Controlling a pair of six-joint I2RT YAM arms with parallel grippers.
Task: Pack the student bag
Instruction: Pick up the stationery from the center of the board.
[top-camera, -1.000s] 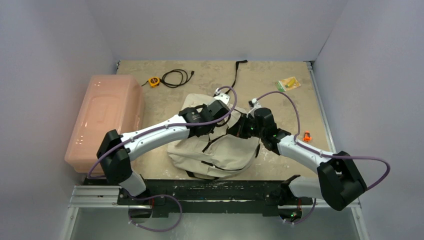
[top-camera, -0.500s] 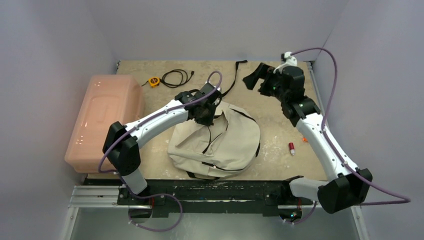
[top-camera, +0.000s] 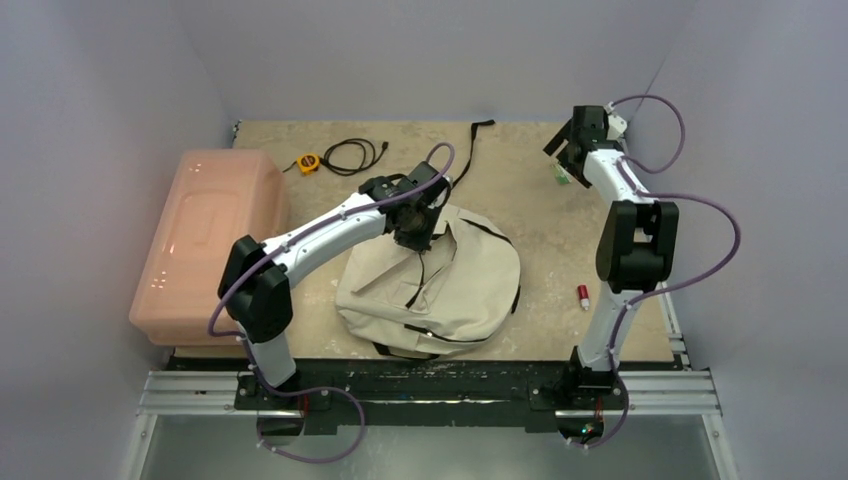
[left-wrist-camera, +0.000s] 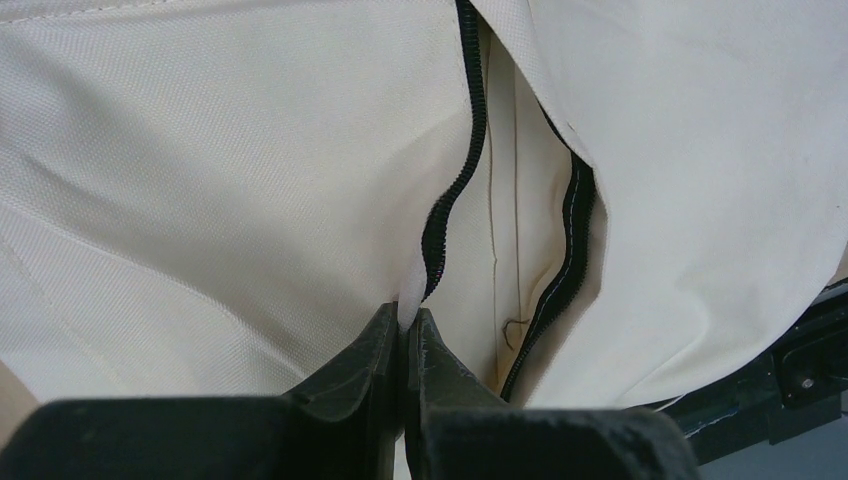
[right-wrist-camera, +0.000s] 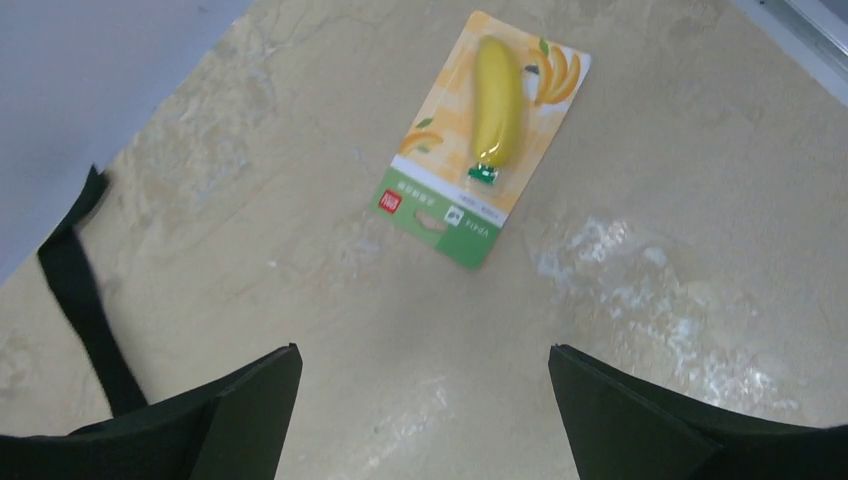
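From above, the soft, rounded beige canvas student bag (top-camera: 445, 295) with black zipper trim lies on the mottled tan table (top-camera: 560, 240), near the front edge and about midway between the two arm bases. The left claw (top-camera: 414, 236) is down at the bag's far rim. The right claw (top-camera: 566, 152) hangs over the far right corner of the table, well apart from the bag, with a green card edge showing just beneath it. A large rigid pink plastic bin (top-camera: 210, 240) stands at the left side of the table. A small yellow tape measure (top-camera: 308, 162) and a coiled black cable (top-camera: 356, 155) lie side by side near the back. A long black strap (top-camera: 472, 150) runs from the bag toward the back edge, and a small red-and-white capsule-shaped object (top-camera: 583, 296) lies to the right of the bag. In the left wrist view, the left claw (left-wrist-camera: 405, 322) is pressed together, pinching the pale fabric edge of the bag (left-wrist-camera: 200, 190) right at the black zipper (left-wrist-camera: 466, 150), whose two sides gape apart to show the cream lining. In the right wrist view, the right claw (right-wrist-camera: 422, 352) is spread wide above bare table (right-wrist-camera: 250, 200) and holds nothing. A yellow banana-shaped item on a printed orange-and-green card (right-wrist-camera: 485, 135) lies flat ahead of it, and the end of the strap (right-wrist-camera: 85, 290) lies at the left.
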